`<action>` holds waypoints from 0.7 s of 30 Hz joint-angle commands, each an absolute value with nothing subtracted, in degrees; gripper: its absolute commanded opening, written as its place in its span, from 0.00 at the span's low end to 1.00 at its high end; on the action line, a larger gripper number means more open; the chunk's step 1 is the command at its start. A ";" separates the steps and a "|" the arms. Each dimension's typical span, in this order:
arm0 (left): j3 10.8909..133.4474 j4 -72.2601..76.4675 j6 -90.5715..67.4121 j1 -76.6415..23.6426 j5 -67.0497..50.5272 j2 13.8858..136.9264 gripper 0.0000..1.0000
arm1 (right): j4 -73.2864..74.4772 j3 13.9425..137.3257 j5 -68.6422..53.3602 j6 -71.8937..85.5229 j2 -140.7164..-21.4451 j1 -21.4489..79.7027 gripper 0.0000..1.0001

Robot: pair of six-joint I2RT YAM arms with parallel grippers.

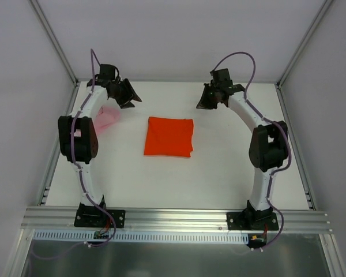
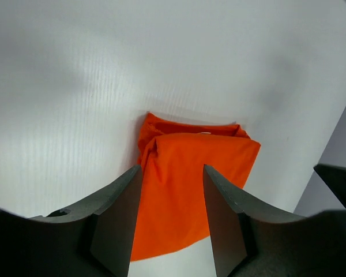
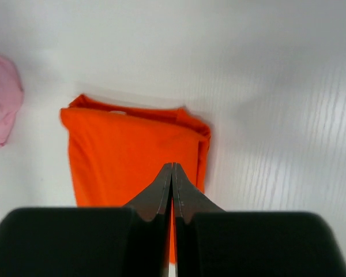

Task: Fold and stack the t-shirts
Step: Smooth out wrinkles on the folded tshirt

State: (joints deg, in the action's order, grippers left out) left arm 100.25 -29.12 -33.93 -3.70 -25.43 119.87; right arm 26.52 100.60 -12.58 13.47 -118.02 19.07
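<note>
1. Left gripper (image 1: 127, 95): its two dark fingers stand apart with nothing between them. In the left wrist view (image 2: 172, 170) the gap frames the cloth lying beyond, and neither finger touches it.
2. Right gripper (image 1: 211, 98): its fingers are pressed together tip to tip, with nothing caught between them. The right wrist view (image 3: 172, 165) shows only a thin seam where they meet.
3. Orange-red t-shirt (image 1: 168, 137): it lies folded into a flat, roughly square packet near the middle of the white table (image 1: 161, 184). It sits between the two grippers, nearer the arm bases than either, and apart from both. Both wrist cameras see it (image 2: 190, 190) (image 3: 127, 150), with bunched, layered cloth along its far edge.
4. Pale pink t-shirt (image 1: 108, 118): it lies unfolded in a soft heap on the left side of the table, well apart from the orange-red one. The left arm crosses in front of it in the top view and hides part of it. It also shows at the left edge of the right wrist view (image 3: 1, 98).
</note>
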 commanded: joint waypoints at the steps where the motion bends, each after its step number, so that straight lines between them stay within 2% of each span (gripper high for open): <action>1: 104.33 -40.68 -32.07 -1.77 -13.04 108.30 0.47 | 31.45 99.15 -10.81 11.86 -106.45 19.95 0.01; 5: 98.80 -43.85 -31.39 1.31 -8.26 100.73 0.49 | 31.90 90.19 -9.24 13.18 -97.06 22.23 0.01; 9: 89.15 -39.66 -29.18 1.49 -19.04 94.16 0.46 | 31.73 83.77 -11.33 13.97 -92.29 24.34 0.01; 10: 83.20 -38.07 -29.44 1.32 -25.60 92.91 0.45 | 31.03 82.45 -12.99 14.24 -91.85 25.13 0.01; 15: 64.48 -25.97 -34.51 -3.32 -39.70 86.85 0.45 | 26.73 75.69 -17.12 17.04 -91.75 27.86 0.01; 21: 54.24 -11.88 -43.50 -11.41 -41.22 85.25 0.45 | 12.23 66.81 -25.48 26.52 -95.00 27.95 0.01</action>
State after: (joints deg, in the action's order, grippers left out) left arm 55.24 -23.46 -37.56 -8.56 -36.05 88.77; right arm 21.78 69.45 -19.59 20.03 -93.06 27.90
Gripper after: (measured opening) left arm 0.447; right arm 0.015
